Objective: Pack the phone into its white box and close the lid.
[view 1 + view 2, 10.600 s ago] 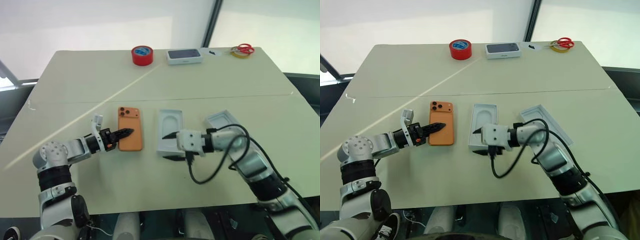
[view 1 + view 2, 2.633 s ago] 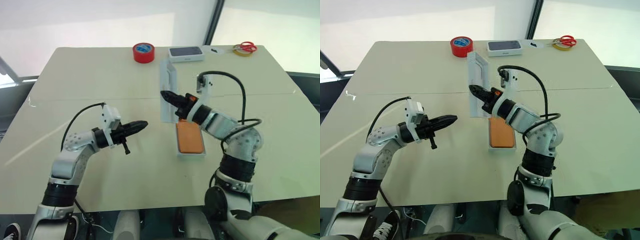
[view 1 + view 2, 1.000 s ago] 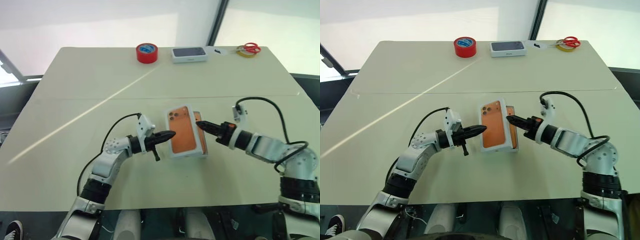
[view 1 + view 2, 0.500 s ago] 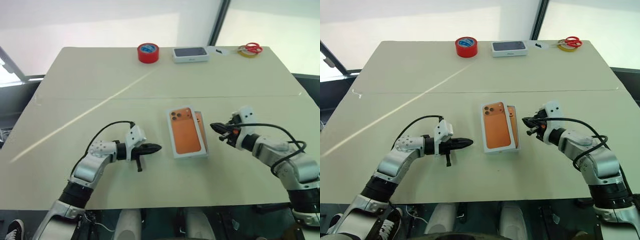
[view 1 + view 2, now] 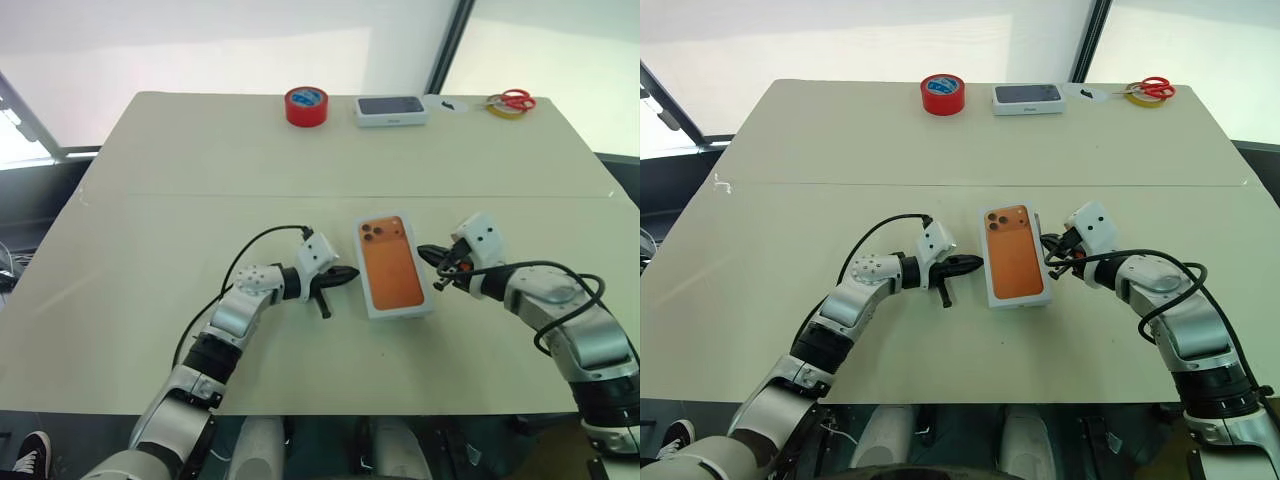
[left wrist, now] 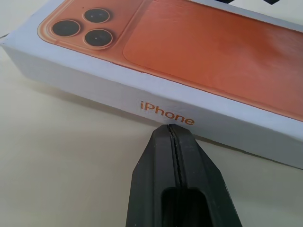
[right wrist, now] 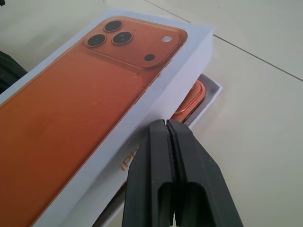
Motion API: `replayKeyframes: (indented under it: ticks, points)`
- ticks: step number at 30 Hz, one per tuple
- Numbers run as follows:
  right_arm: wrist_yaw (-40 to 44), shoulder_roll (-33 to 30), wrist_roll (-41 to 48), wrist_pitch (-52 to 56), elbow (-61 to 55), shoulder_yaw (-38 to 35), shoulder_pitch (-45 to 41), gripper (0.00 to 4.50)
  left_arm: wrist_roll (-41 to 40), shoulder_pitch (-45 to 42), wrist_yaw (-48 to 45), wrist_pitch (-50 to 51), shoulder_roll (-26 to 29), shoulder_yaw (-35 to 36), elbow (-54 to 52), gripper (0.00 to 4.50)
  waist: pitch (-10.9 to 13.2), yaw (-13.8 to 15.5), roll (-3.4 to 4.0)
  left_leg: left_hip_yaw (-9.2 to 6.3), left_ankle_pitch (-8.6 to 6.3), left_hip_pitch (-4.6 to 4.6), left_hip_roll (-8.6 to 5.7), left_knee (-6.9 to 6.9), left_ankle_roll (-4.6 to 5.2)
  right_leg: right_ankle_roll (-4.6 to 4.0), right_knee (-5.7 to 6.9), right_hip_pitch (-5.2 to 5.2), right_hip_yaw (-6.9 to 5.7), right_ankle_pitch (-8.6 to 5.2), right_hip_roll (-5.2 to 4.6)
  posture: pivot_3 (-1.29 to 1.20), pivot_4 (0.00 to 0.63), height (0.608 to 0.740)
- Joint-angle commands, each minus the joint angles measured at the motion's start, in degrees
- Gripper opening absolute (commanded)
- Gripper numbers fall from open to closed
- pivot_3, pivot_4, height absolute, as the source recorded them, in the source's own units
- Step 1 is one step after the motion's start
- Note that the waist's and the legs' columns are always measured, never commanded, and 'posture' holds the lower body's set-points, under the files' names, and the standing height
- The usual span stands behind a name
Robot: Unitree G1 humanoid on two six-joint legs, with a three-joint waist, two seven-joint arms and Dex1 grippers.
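The lid [image 5: 393,263], white with an orange phone picture on top, lies over the white box [image 7: 211,91] in the middle of the table, slightly askew. Under the lid's far right corner, an orange corner of the phone [image 7: 193,100] peeks out inside the box. My left gripper [image 5: 352,272] is shut, its tip against the lid's left side wall at the "iPhone" lettering [image 6: 166,112]. My right gripper [image 5: 424,250] is shut too, with its tip at the lid's right side. Neither gripper holds anything.
At the table's far edge stand a red tape roll [image 5: 305,105], another white box [image 5: 392,108] with a dark phone picture, and red scissors on a yellow tape ring [image 5: 512,101]. A seam crosses the table behind the box.
My left gripper has come in from the left until its tip meets the lid's side. The right gripper has closed in on the lid's right side. The lid now covers more of the box.
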Motion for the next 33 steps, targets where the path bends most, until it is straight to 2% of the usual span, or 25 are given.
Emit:
replayKeyframes:
  ticks: [1, 13, 25, 28, 30, 33]
  points:
    - [0.3, 0.7, -1.9, -1.5, -0.7, -0.9, 0.9, 0.05, -0.9, -1.3, 0.2, -0.3, -1.4, 0.3, -1.6, 0.00, 0.0, 0.0, 0.00, 0.00, 0.00, 0.00, 0.00, 0.00, 0.00, 0.00, 0.00, 0.00, 0.00, 0.00, 0.00, 0.00, 0.150, 0.740]
    - [0.7, 1.6, -7.1, -3.5, 5.2, -1.9, -2.3, 0.05, 0.4, -3.2, 2.0, -1.2, -3.2, 0.2, 1.8, 0.00, 0.0, -0.1, 0.00, 0.04, 0.01, -0.01, -0.02, 0.00, 0.00, 0.03, 0.03, -0.01, 0.00, 0.02, 0.01, 0.00, 0.150, 0.740]
    - [-1.3, 3.0, -13.0, -7.2, 9.6, -1.5, -6.1, 0.05, -0.5, -2.5, 3.8, -2.1, -2.4, 2.6, -1.3, 0.00, 0.0, -0.2, 0.00, 0.05, 0.02, 0.00, -0.01, 0.01, -0.02, 0.05, 0.08, -0.04, 0.00, 0.03, 0.02, 0.00, 0.150, 0.740]
    - [-1.0, 4.6, -9.1, -7.7, 10.3, -6.0, -8.4, 0.05, -2.3, -4.7, 4.9, -2.1, -4.0, 4.6, -3.2, 0.00, 0.0, -0.1, 0.00, 0.05, 0.02, 0.00, 0.00, 0.00, -0.03, 0.06, 0.08, -0.05, 0.01, 0.03, 0.02, 0.00, 0.150, 0.740]
    - [3.2, 5.1, -4.2, -7.1, 7.7, -8.0, -8.2, 0.05, -4.0, -6.5, 6.5, -1.4, -5.9, 6.2, -3.7, 0.00, 0.0, 0.0, -0.01, 0.03, 0.03, -0.02, -0.01, 0.01, -0.03, 0.07, 0.08, -0.03, 0.00, 0.04, 0.02, 0.00, 0.150, 0.740]
    - [10.7, 3.4, -0.6, -5.5, 4.1, -7.2, -4.9, 0.05, -2.9, -8.8, 6.7, -1.6, -7.5, 5.2, -1.5, 0.00, 0.0, 0.1, -0.01, 0.00, 0.02, 0.01, -0.05, 0.03, -0.02, 0.18, 0.04, 0.12, -0.01, 0.10, 0.02, 0.00, 0.150, 0.740]
